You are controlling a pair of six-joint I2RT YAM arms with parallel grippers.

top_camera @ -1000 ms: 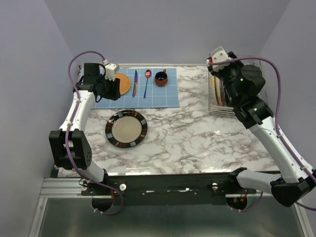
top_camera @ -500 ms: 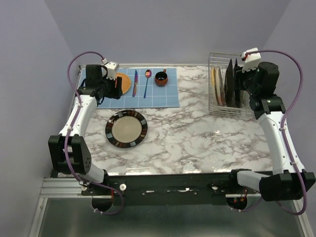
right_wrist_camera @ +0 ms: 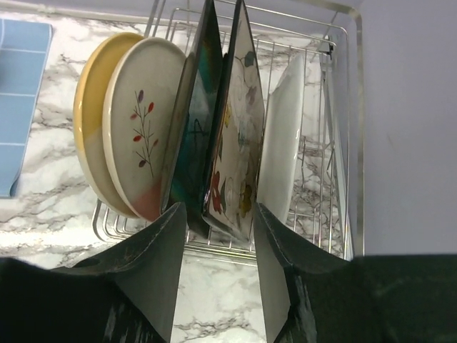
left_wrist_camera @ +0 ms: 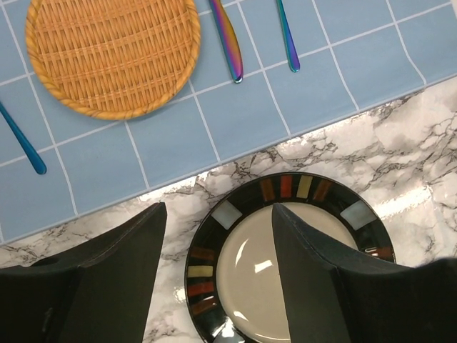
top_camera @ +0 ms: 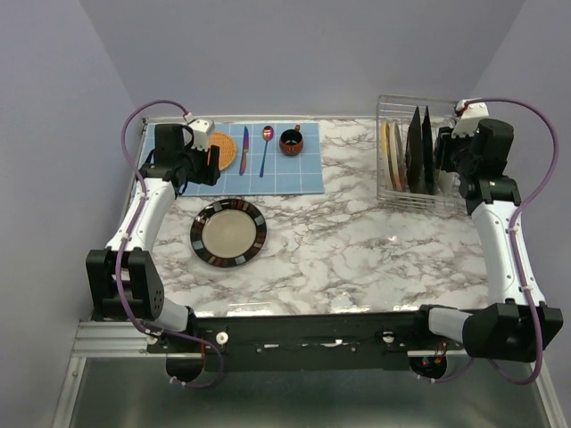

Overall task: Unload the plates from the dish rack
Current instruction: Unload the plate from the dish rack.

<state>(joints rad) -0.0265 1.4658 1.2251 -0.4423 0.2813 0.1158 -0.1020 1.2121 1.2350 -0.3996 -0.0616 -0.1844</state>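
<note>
The silvery wire dish rack (top_camera: 406,100) stands at the table's far right. In the right wrist view the rack (right_wrist_camera: 344,143) holds upright plates: a yellow round one (right_wrist_camera: 87,121), a cream one with a sprig (right_wrist_camera: 139,121), a square dark one with teal (right_wrist_camera: 194,121), a square floral one (right_wrist_camera: 241,143) and a white one (right_wrist_camera: 282,143). My right gripper (right_wrist_camera: 220,209) is open and empty, just short of the two square plates; in the top view it (top_camera: 451,160) is at the rack's right side. A black-rimmed beige plate (top_camera: 228,233) lies flat on the marble. My left gripper (left_wrist_camera: 218,209) is open and empty above that plate's (left_wrist_camera: 285,264) far rim.
A blue grid mat (top_camera: 268,174) lies at the back left with an orange woven disc (left_wrist_camera: 113,53), a knife (top_camera: 244,150), a spoon (top_camera: 266,147) and a dark cup (top_camera: 291,141). Walls close in the left, back and right.
My right arm has swung from over the rack's left part to its right side and lowered. My left gripper has stayed in place. The beige plate has not moved.
</note>
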